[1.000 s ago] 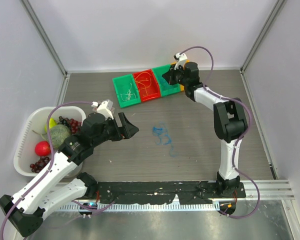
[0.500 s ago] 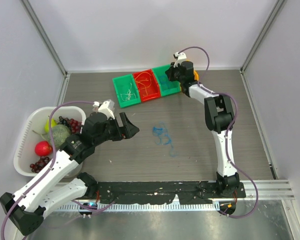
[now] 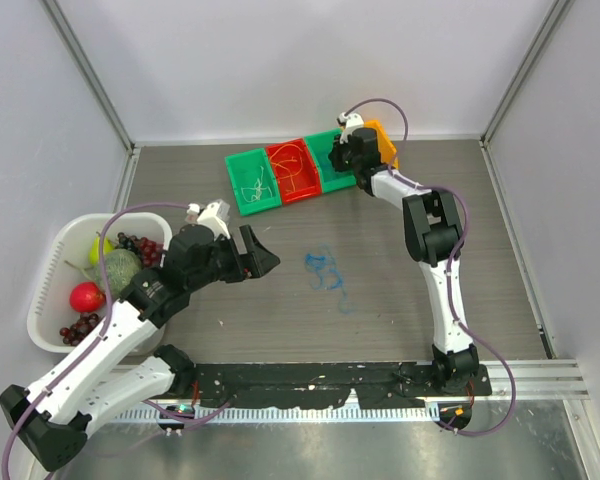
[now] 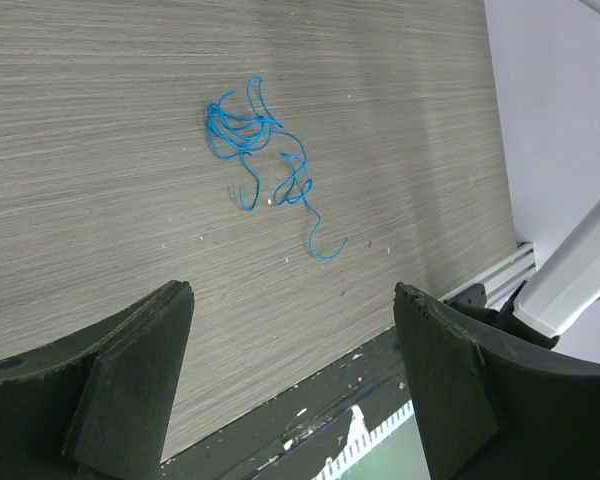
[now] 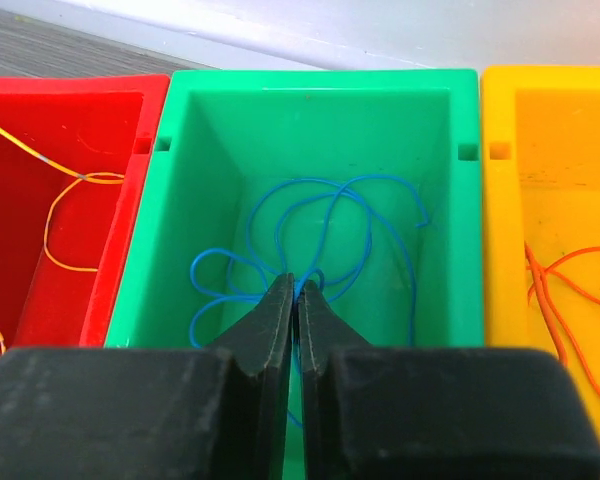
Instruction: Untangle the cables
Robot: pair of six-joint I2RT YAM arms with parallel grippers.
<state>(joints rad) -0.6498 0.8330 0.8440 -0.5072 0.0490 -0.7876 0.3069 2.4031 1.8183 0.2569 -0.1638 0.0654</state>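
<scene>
Well, the right arm is reaching further over the row of bins than it was a second ago, and its right gripper is now hanging inside the green bin, with its fingertips down among the loops of a blue cable lying there. The jaws are standing all but together with a hairline slit between them, and I cannot tell whether they are still nipping the wire or letting it go. To my eye this is looking like a drop-off, one strand sorted next to the red bin where an orange-yellow cable is lying. Meanwhile the left gripper is staying put, spread wide and holding nothing, and is hovering over the table near a blue tangle that is waiting, likely next.
</scene>
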